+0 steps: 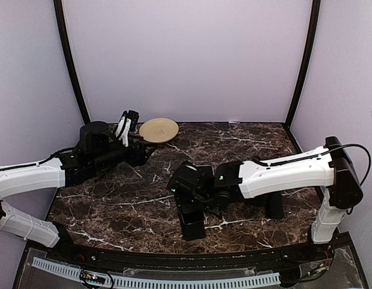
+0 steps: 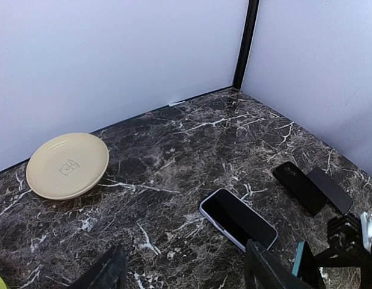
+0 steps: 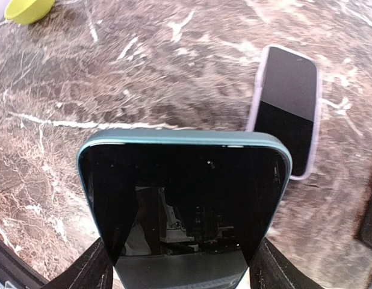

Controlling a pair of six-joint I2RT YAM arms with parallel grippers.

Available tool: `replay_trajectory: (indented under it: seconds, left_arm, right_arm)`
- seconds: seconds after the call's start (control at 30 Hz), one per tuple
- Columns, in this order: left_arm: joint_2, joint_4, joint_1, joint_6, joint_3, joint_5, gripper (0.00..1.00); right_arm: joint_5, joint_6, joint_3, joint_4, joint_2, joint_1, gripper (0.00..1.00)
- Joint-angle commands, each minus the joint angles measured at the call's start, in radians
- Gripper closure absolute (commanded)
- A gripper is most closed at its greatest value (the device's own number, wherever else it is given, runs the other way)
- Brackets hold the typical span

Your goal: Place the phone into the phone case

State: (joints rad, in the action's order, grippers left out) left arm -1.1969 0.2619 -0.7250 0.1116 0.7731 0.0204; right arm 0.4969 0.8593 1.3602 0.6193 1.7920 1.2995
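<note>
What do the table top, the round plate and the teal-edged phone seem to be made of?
Table top: likely polished marble or a marble-look laminate; dark with white veins.
Plate: probably glazed ceramic, perhaps melamine; smooth cream surface with soft gloss.
Phone: glossy glass front showing clear reflections; the teal rim may be metal or plastic.

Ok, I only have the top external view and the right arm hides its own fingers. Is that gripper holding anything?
Observer: Yes, the right gripper is shut on a teal-edged phone with a black glass screen.
Operator: Anything lying under that arm?
Observer: A second phone in a pale lilac case lies flat, screen up, on the dark marble table.
Operator: And the left one?
Observer: The left gripper is open and empty.
</note>
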Motion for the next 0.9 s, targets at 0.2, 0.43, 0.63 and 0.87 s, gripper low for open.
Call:
replay_trajectory:
  seconds: [0.2, 0.43, 0.63, 0.87]
  left_arm:
    - [0.003, -0.024, -0.005, 0.001, 0.028, 0.058, 0.26]
    - [-0.003, -0.032, -0.005, 0.004, 0.029, 0.082, 0.24]
    - [-0.007, -0.034, -0.004, 0.006, 0.030, 0.078, 0.24]
    - [-0.022, -0.045, -0.004, 0.013, 0.038, 0.065, 0.24]
  right_arm:
    - [0.031, 0.060, -0.001, -0.110, 0.066, 0.047, 1.00]
    - [-0.001, 0.090, 0.002, -0.065, 0.111, 0.056, 1.00]
    - [0.002, 0.109, 0.000, -0.023, 0.119, 0.061, 1.00]
    - [-0.032, 0.132, -0.026, 0.014, 0.132, 0.069, 1.00]
